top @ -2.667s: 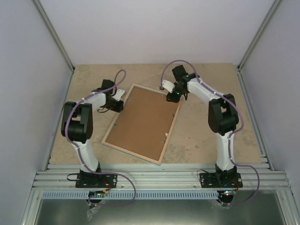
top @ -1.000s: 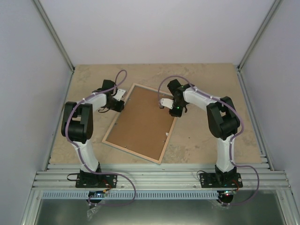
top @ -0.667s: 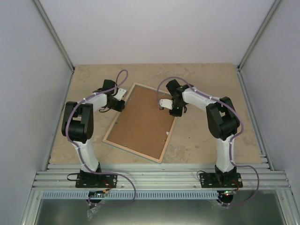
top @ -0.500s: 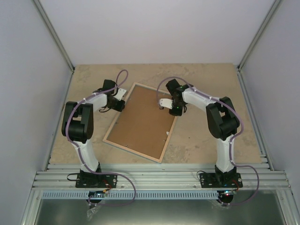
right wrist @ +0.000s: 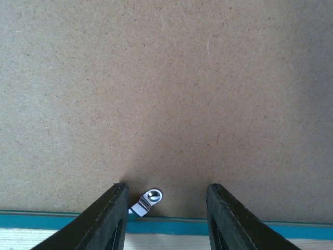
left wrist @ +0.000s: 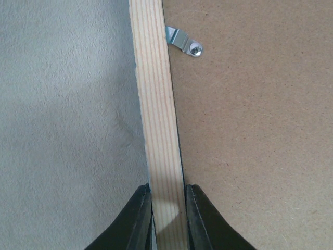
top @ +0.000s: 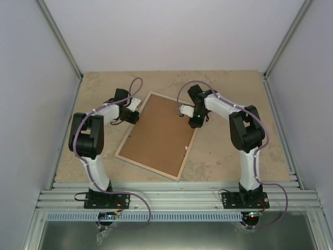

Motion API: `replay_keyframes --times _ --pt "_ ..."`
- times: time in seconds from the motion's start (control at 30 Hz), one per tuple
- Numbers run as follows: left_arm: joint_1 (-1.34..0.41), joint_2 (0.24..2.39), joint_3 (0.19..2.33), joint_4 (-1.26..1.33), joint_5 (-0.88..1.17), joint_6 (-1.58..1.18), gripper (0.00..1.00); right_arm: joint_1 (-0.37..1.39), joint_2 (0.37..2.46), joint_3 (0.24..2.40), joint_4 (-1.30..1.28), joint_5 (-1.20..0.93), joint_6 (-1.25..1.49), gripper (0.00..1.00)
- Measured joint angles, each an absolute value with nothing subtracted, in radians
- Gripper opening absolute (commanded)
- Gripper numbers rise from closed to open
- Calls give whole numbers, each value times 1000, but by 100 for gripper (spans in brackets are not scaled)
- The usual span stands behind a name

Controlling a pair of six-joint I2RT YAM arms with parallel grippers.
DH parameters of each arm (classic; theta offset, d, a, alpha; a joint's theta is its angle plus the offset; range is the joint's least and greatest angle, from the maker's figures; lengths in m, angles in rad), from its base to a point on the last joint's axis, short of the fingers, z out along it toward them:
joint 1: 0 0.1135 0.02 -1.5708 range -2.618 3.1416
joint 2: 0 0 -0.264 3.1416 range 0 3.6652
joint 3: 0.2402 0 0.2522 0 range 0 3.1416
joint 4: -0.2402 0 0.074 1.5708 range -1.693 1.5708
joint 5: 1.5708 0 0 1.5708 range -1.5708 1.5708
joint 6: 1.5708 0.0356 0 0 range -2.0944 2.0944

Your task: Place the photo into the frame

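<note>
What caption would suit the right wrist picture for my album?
Open right gripper straddling a small metal clip on the brown backing board, beside the frame's turquoise edge.

Pale, straight-grained wood on the frame, turquoise along its inner lip. Inside the frame, flat speckled brown on the backing board, with a silver clip. Around the frame, mottled beige on the table. Either side of the frame, white and black on the left arm and right arm, with purple cables.

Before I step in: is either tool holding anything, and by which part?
The left tool is clamped on the frame, pinching its light wood side rail. The right tool is open over a metal clip, holding nothing.
</note>
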State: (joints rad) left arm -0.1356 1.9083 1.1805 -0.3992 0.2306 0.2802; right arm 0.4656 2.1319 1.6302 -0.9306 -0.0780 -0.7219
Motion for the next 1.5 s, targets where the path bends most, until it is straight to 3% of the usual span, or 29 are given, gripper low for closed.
replay_keyframes --times 0.3,0.47,0.57,0.73,0.87,1.2,1.5 --pt "-141 1908 1177 -384 236 282 3 503 2036 1475 -774 25 -801 37" --pt "-146 1909 1176 -377 238 282 4 516 2004 1422 -713 68 -856 38" --pt "-146 1909 1175 -375 241 282 17 517 2002 1426 -714 65 -869 47" --pt "-138 1884 1155 -387 268 305 53 447 2008 1551 -833 -49 -847 53" --pt "-133 1814 1139 -423 322 316 67 347 2007 1657 -842 -219 -796 56" --pt "-305 1606 1104 -297 345 270 72 205 2118 1682 -790 -418 -637 60" --pt "-554 1731 1086 -135 284 152 71 192 2207 1707 -759 -464 -582 58"
